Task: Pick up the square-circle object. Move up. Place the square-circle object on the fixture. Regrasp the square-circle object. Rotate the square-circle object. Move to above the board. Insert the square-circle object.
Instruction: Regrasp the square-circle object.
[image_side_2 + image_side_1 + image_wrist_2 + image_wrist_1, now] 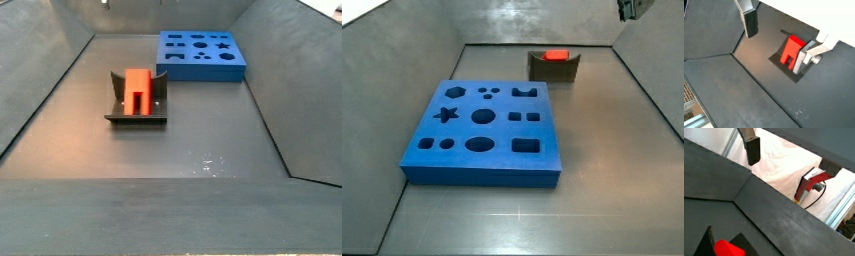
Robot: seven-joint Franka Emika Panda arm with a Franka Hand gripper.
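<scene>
1. Gripper [784, 37] was high above the floor, fingers [749, 22] spread, nothing between them.
2. Red object [138, 92] sat on the fixture [135, 119], well apart from the board [201, 55].
3. Object [791, 50] lay below the gripper, long axis along the fixture, so I'd guess the regrasp meant going across as well as down.

My gripper [781, 35] carried two silver fingers, one a flat plate faced with a dark rectangular pad; one finger [749, 20] showed its black pad plainly in both wrist views. The other finger [811, 54] was a stepped piece of bright metal with a round screw head near its tip. In a wrist view a dark pad [753, 151] hung under a silver plate.
</scene>
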